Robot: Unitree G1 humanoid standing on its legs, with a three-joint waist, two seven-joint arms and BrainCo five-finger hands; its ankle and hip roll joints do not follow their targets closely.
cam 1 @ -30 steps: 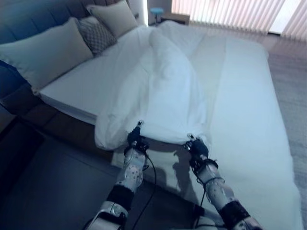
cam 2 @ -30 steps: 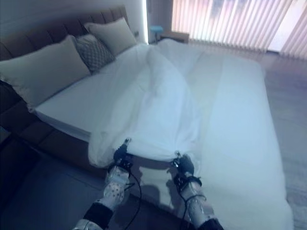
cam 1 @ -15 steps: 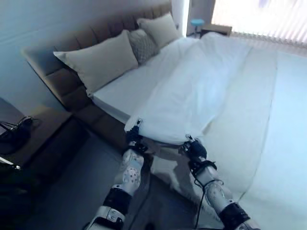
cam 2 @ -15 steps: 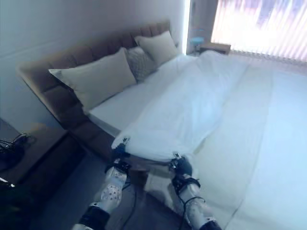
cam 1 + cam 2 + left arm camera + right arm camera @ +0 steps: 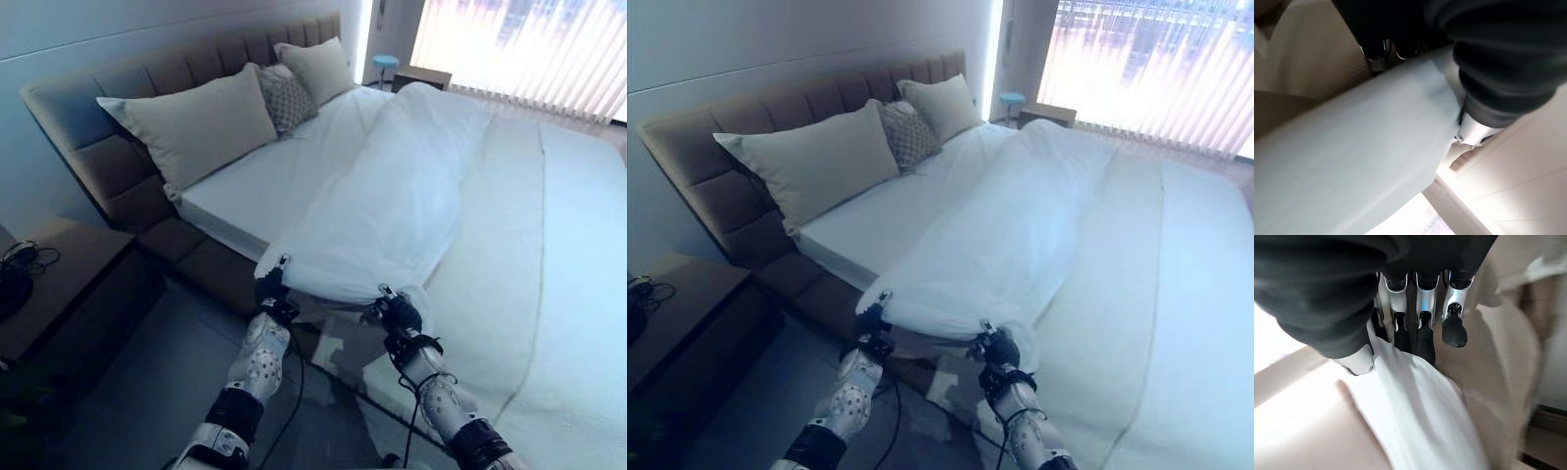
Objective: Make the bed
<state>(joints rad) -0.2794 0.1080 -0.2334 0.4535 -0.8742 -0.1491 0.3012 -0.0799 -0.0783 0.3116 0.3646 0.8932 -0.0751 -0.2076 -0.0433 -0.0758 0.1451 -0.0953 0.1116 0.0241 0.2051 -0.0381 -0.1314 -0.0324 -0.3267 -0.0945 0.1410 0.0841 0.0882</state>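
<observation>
At the near side of the bed (image 5: 549,323), the left hand (image 5: 271,291) and right hand (image 5: 397,314) each hold the folded edge of the white duvet (image 5: 392,196), fingers (image 5: 1422,335) clamped on the cloth. The duvet lies bunched crosswise over the mattress, short of the pillows (image 5: 201,122). Current step, as judged: spreading. Next move calls for drawing the edge evenly toward the headboard (image 5: 108,93).

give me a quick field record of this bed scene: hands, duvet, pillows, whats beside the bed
left hand: shut on the duvet's near edge
right hand: shut on the same edge, further right
duvet: white, bunched in a long ridge across the bed, near end lifted off the mattress
pillows: two plain pillows, a patterned cushion between them
headboard: padded, brown
beside bed: nightstand
</observation>
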